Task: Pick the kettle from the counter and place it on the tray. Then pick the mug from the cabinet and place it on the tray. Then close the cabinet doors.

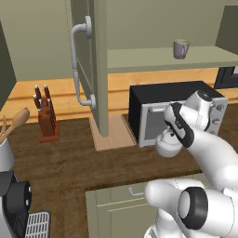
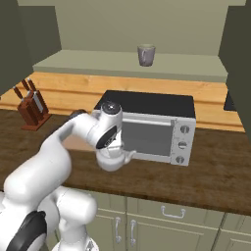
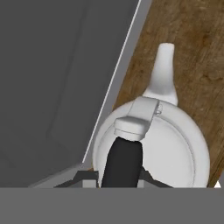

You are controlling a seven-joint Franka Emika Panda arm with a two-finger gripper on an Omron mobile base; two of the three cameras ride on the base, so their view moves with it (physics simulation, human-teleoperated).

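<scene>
From left to right on the counter: knife block, tray under the open cabinet door, then the kettle just before the microwave. The gripper is narrowed onto the kettle's dark handle, fingertips at either side. The mug stands on the cabinet shelf.
</scene>
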